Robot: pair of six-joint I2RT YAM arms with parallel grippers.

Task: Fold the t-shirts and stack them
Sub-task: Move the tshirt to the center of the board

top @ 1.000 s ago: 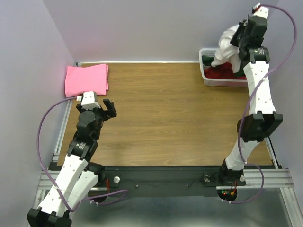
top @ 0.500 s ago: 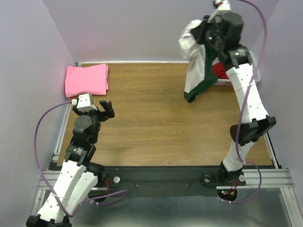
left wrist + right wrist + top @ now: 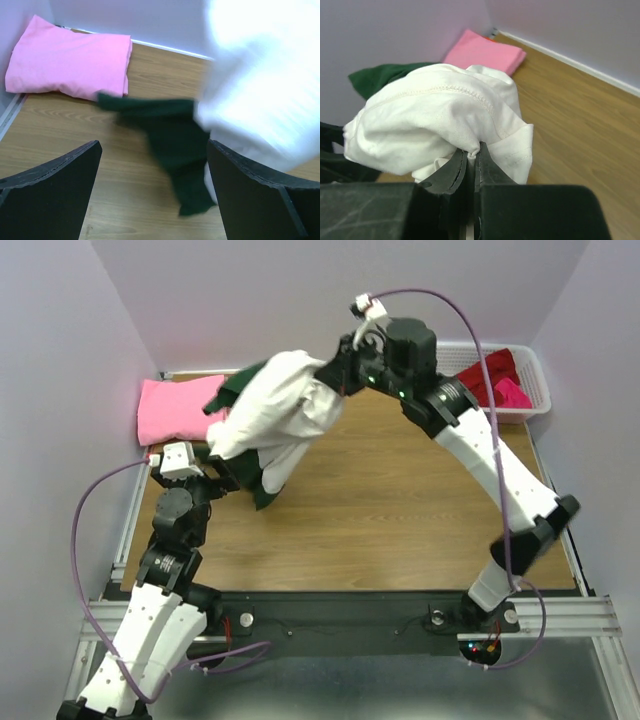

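Observation:
My right gripper (image 3: pixel 328 378) (image 3: pixel 472 155) is shut on a bunched fold of the white t-shirt (image 3: pixel 275 405) (image 3: pixel 435 115) and holds it in the air over the left half of the table. Its dark green sleeve (image 3: pixel 265 485) (image 3: pixel 170 125) hangs down near the wood. My left gripper (image 3: pixel 222 475) (image 3: pixel 153 145) stands open well above the table at the left, partly hidden by the hanging shirt, with the sleeve just ahead of its fingers. A folded pink t-shirt (image 3: pixel 180 408) (image 3: pixel 70 62) (image 3: pixel 487 50) lies in the back left corner.
A white lattice basket (image 3: pixel 540 380) at the back right holds a dark red tee (image 3: pixel 490 370) and a magenta one (image 3: pixel 512 392). Walls close the table at the back and on both sides.
My right arm has swung from above the basket leftward across the table, carrying the white t-shirt out over the left side. The left arm has barely moved.

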